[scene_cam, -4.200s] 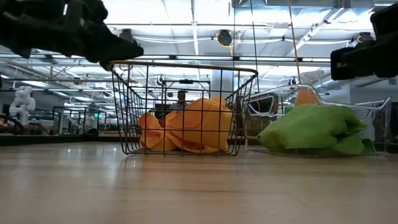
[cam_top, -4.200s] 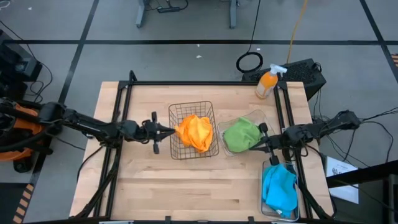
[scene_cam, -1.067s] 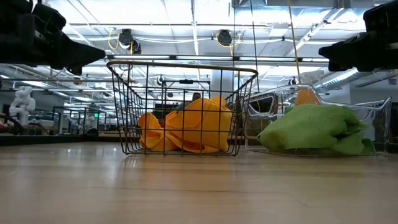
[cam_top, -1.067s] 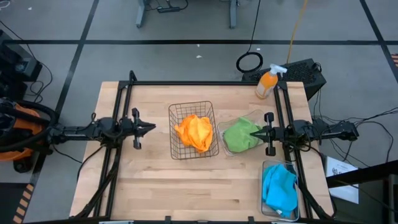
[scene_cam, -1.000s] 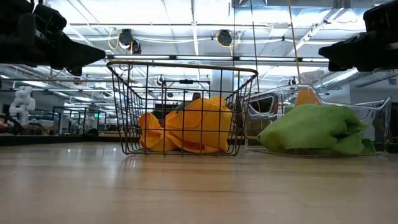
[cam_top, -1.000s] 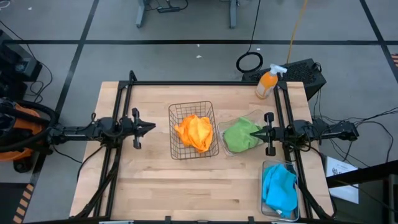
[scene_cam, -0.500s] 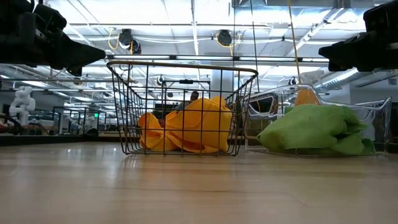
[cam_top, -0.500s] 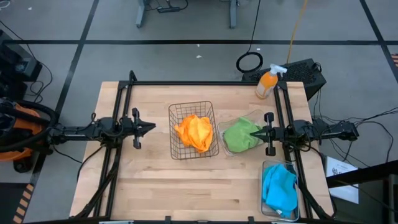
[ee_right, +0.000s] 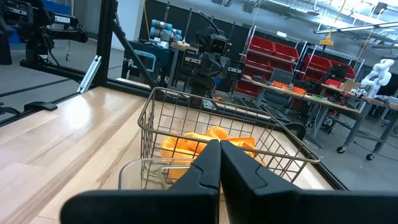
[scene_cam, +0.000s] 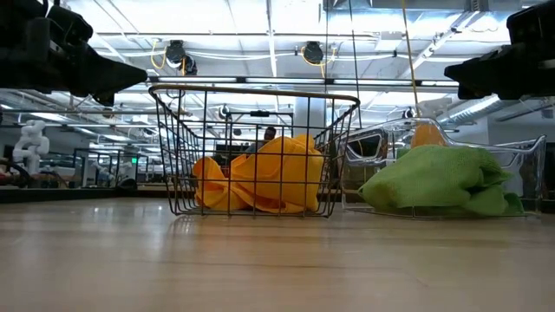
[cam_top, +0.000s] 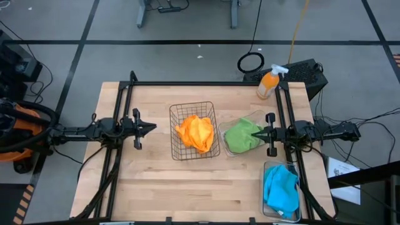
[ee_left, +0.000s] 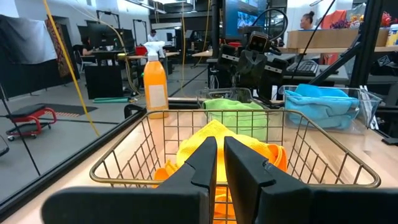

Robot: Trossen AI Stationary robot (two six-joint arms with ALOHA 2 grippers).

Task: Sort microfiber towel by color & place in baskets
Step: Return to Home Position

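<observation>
Every microfiber towel is sitting sorted. The orange towels (cam_top: 196, 132) are lying in the copper wire basket (cam_top: 174, 112) at the middle of the wooden table (cam_top: 144, 187). The green towels (cam_top: 242, 134) are filling the clear square tub (cam_top: 259, 116) just beside it, and the blue towels (cam_top: 280, 189) are resting in the clear rectangular bin (cam_top: 265, 206) at the corner on the right arm's side. The left gripper (cam_top: 152, 128) is hovering clenched and empty, pointing along its arm's line at the basket, which is lying straight ahead and apart from it. The right gripper (cam_top: 253, 133), pinched together on nothing, is facing it from the opposite side with its tip above the tub. The bin is lying nearest this arm. Judging by this, nothing is remaining. A sign (ee_right: 62, 18) in the room is appearing to read "TROSSEN", while the label on the orange spray bottle (cam_top: 267, 84) is proving illegible.
</observation>
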